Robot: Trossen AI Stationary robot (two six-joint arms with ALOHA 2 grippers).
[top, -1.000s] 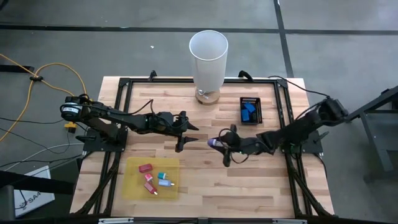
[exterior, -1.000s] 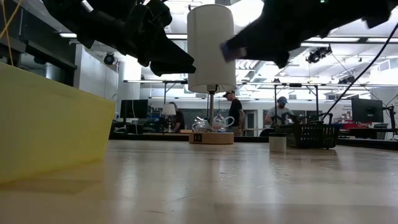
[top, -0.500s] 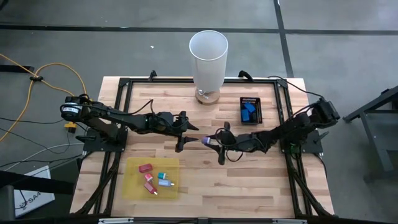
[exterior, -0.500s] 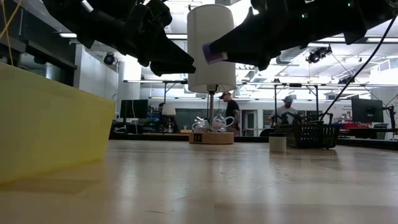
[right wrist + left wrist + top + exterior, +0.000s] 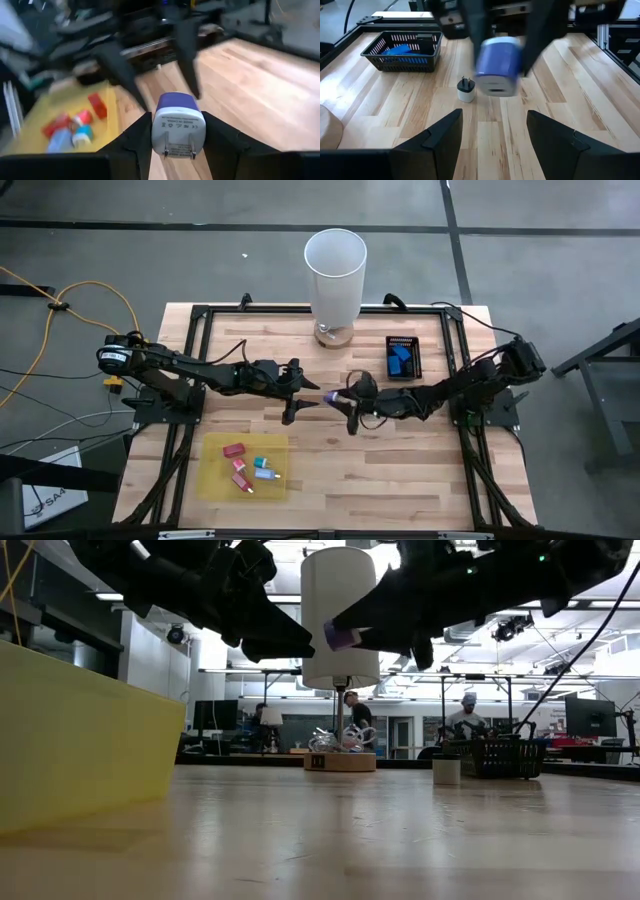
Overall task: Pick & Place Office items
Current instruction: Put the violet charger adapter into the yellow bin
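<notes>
Near the front-left corner of the table [image 5: 420, 480], a yellow bin [image 5: 212, 475] carries five small office items [image 5: 248, 467]: three red or pink, two teal or blue. Mid-table, both arms hang above the wood. The right hand [image 5: 337, 400] grips one purple charger plug [image 5: 331, 396] between its fingers, held in the air just before the left hand [image 5: 305, 392], whose fingers stand apart, empty. Toward the back-right corner, one black tray [image 5: 412, 357] holds blue pieces [image 5: 399, 358]. One small white plug [image 5: 466, 90] stands on the table beside it. At the back edge stands one tall white cylinder [image 5: 335, 277].
</notes>
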